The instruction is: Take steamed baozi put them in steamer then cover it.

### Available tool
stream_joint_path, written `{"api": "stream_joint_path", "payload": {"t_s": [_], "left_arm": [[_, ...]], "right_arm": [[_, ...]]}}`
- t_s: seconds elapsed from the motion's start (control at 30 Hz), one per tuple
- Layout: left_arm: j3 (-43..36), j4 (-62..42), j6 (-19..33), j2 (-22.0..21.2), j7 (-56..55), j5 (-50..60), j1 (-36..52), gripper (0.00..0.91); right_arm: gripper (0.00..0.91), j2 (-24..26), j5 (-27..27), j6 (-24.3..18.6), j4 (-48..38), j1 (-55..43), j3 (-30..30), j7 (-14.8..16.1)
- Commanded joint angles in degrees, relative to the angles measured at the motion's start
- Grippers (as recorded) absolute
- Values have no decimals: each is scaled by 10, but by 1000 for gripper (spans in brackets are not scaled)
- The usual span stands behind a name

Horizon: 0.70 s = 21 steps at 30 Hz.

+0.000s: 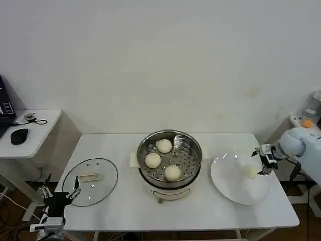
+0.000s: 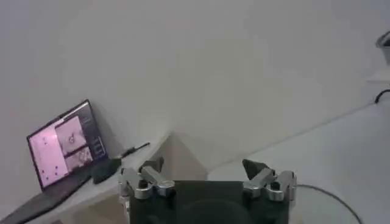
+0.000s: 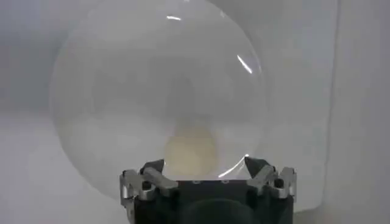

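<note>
The move ahead turned on one relation: the last small round cream-white steamed baozi [image 1: 249,171] lay on the flat white plate [image 1: 228,186] at the right of the head view, and the right claw [image 1: 265,161] hovered just beside it, up and to the right of the bun over the plate's right rim. In the right wrist view that baozi [image 3: 190,148] sat straight ahead of the right claw [image 3: 204,165], centred between its two dark tips, which stood spread apart with nothing between them. A short reach forward and down looked enough to bracket it (the bun being round, no grip axis mattered).

The right arm was plainly the nearer one. The left claw [image 1: 59,193] waited at the lower left of the head view, just off the round glass lid [image 1: 90,181] lying flat on the white counter [image 1: 200,216]; in the left wrist view the left claw [image 2: 204,169] was likewise spread and empty.

Three more baozi already rested on the perforated floor of the round shiny stainless-steel steamer [image 1: 169,156] at the centre of the frame: one toward the back [image 1: 164,145], one at the left [image 1: 153,160], one at the front [image 1: 172,172]. The free patch of floor lay at the steamer's right, the side facing the plate. By my reading, one bun remained to be carried, then the lid.
</note>
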State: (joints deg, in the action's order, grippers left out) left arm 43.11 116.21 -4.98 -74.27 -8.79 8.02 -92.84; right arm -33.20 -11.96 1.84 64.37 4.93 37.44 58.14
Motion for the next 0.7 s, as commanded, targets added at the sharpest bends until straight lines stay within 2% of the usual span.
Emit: {"api": "stream_joint_path", "payload": {"t_s": [0.03, 0.2, 0.47, 0.7], "left_arm": [[3, -1, -1, 0, 0, 0, 0, 907], [4, -1, -1, 0, 1, 0, 1, 907], [8, -1, -2, 2, 1, -1, 1, 907], [12, 0, -1, 2, 1, -1, -2, 907]], "right_arm": [[907, -60, -31, -23, -71, 26, -33, 8], [907, -69, -48, -10, -88, 38, -48, -5], [907, -71, -69, -5, -97, 53, -63, -4], [796, -81, -69, 5, -103, 52, -65, -10]]}}
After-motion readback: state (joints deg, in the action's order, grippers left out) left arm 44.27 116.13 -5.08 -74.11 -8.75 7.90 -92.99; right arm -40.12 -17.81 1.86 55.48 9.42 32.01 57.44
